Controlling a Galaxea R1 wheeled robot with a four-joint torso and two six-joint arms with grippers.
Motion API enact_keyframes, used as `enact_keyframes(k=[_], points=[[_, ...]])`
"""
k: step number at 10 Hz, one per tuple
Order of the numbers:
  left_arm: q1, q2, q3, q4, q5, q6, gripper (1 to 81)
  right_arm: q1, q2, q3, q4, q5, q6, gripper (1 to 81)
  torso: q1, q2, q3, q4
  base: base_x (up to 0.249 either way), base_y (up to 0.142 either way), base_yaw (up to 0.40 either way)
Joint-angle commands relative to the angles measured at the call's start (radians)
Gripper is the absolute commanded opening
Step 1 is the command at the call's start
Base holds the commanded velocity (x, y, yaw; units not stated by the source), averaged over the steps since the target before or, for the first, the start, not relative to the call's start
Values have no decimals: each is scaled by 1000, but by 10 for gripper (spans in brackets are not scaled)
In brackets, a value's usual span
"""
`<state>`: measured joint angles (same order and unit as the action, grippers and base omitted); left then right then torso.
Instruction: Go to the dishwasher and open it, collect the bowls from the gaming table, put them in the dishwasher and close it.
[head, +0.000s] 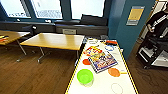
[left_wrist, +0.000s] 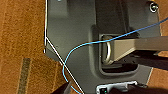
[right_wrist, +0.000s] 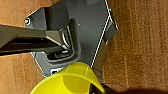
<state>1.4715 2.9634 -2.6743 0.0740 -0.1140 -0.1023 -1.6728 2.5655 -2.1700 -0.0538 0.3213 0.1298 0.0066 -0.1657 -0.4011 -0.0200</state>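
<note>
Right claw (right_wrist: 93, 87) at yellow bowl (right_wrist: 72, 80), green bowl (head: 85, 77) on gaming table (head: 105, 85)

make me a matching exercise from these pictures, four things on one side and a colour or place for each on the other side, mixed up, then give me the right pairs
Things:
1. bowl on the gaming table
2. bowl in the right wrist view
3. flat disc
4. wood-topped table

Colour or place:
A. orange, lying on the white top right of the picture book
B. yellow, close to the camera above the wooden floor
C. lime green, near the table's left rim
D. standing left of the gaming table, by the windows

Pairs: 1-C, 2-B, 3-A, 4-D
</note>
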Motion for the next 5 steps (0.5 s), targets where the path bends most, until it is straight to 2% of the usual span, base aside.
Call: enact_keyframes(k=[1, 3, 5], points=[[-10, -174, 201, -5, 48, -3, 811, -37, 37, -85, -58, 16, -13, 10, 0, 0, 0, 0, 0, 0, 0], [-10, -283, 321, -7, 1, -5, 811, -37, 60, -109, -63, 21, -13, 10, 0, 0, 0, 0, 0, 0, 0], [-18, -368, 405, -7, -1, -7, 811, -34, 80, -134, -64, 21, -13, 10, 0, 0, 1, 0, 0, 0, 0]])
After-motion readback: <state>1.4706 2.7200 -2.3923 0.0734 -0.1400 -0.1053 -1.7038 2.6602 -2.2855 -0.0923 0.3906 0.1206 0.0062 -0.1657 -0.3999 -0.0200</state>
